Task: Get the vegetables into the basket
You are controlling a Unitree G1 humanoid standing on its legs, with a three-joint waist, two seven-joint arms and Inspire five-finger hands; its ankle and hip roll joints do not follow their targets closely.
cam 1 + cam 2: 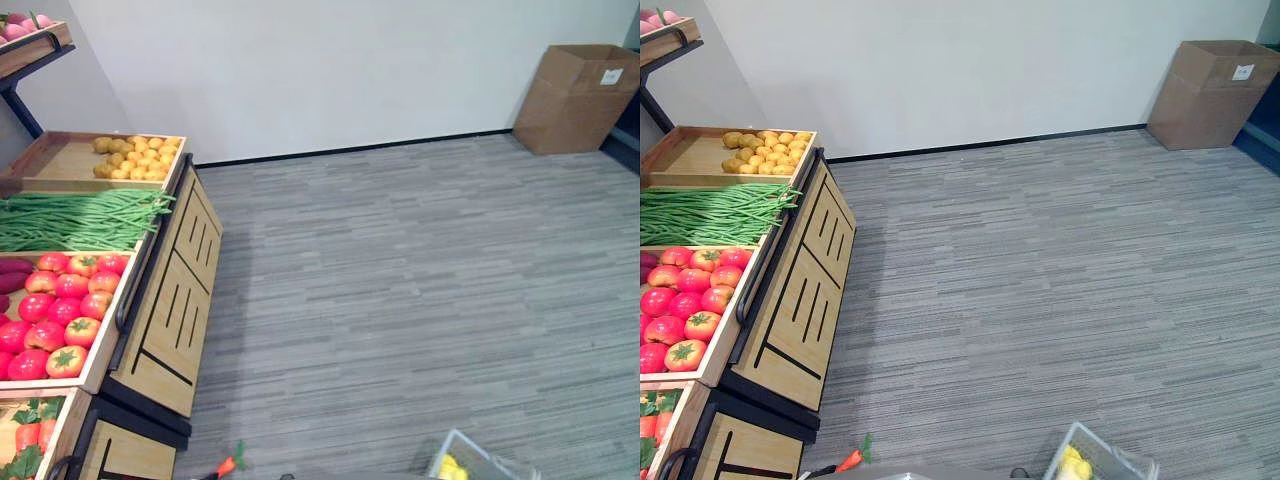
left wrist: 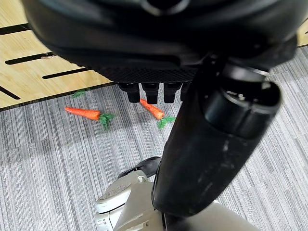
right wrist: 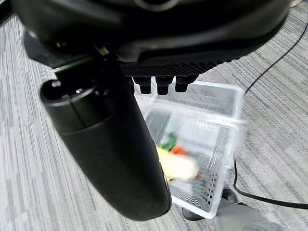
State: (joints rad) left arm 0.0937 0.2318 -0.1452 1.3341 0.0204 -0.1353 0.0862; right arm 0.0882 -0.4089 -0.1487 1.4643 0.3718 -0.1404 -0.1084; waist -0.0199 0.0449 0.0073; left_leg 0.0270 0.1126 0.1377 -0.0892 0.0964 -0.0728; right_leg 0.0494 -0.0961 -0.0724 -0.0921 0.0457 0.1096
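Two carrots [image 2: 85, 113] on the floor under the relaxed, empty left robot hand [image 2: 159, 62]; right robot hand [image 3: 159, 57] likewise, above the basket [image 3: 211, 144].

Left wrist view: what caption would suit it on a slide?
The robot's open left hand hangs above two carrots lying on grey floor beside a wooden stand.

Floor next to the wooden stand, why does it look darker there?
Left eye view: the stand blocks the light, so a soft shadow falls on the floor beside it. Right wrist view: the basket has a white rim that catches the light and looks bright.
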